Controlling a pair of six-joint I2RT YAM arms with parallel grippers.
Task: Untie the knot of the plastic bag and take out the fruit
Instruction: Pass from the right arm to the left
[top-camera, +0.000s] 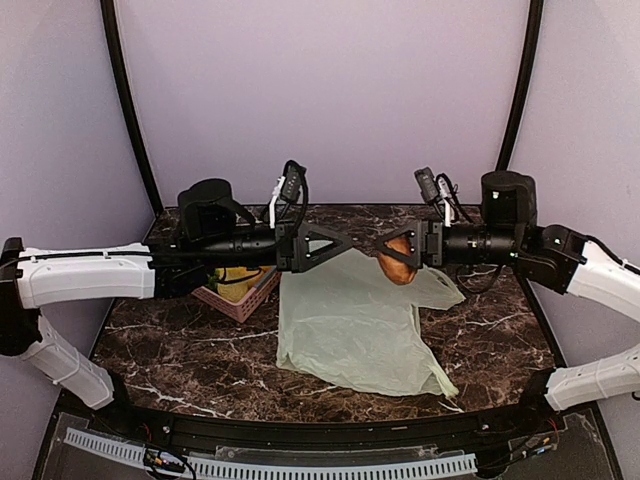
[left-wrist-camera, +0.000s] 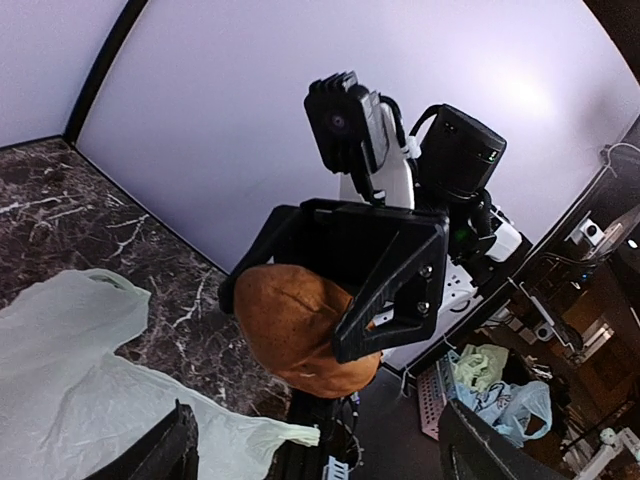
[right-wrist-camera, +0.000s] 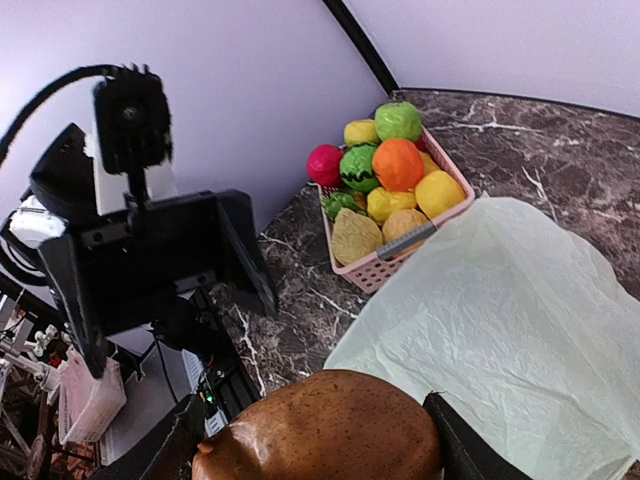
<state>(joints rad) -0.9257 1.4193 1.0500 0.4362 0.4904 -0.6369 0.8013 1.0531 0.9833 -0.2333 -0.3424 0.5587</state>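
A pale green plastic bag (top-camera: 350, 325) lies flat and limp in the middle of a dark brown worktop (top-camera: 180, 350) patterned like marble with thin white veins. Every place below is given from that bag.

Above the bag's far edge, toward its right corner, the right hand (top-camera: 395, 250) is clamped on a brown fruit (top-camera: 400, 268). The fruit is an oval one, clear of the worktop, and it fills the gap between the fingers (the right wrist view shows its rounded top bulging between them). Over the same far edge, a little to the left, the left hand (top-camera: 335, 245) points at the right hand with a small gap between the two. Its fingers are spread wide and hold nothing.

Just beside the bag's far left corner sits a pink basket (right-wrist-camera: 385, 265), partly under the left arm in the overhead view. It is piled with toy fruit, among them an orange fruit (right-wrist-camera: 398, 163) and a green fruit (right-wrist-camera: 398, 121). Whether the bag's edge touches the basket I cannot tell.

Behind the bag, pale lilac walls (top-camera: 330, 100) close in the worktop on three sides, with a black post (top-camera: 130, 110) leaning up at each back corner. On the near side of the bag a white slotted strip (top-camera: 270, 465) runs along the worktop's front edge.
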